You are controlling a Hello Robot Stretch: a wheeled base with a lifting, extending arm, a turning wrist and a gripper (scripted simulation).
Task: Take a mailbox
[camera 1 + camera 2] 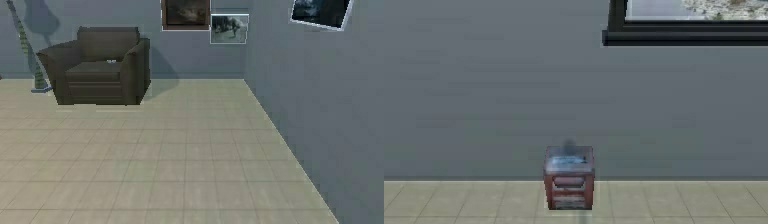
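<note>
A small reddish-brown cabinet (570,178) with two front drawers stands against the grey wall in the arm side view, low and near the middle. On its top lies a small bluish-grey object (569,155) whose shape I cannot make out.
In the forward view a dark brown armchair (98,65) stands at the far left by the back wall, with a floor lamp base (39,75) to its left. Pictures (230,27) hang on the walls. Pale tiled floor (150,150) stretches ahead; a grey wall (330,110) runs along the right. A dark-framed window is in the wall, up and to the right of the cabinet.
</note>
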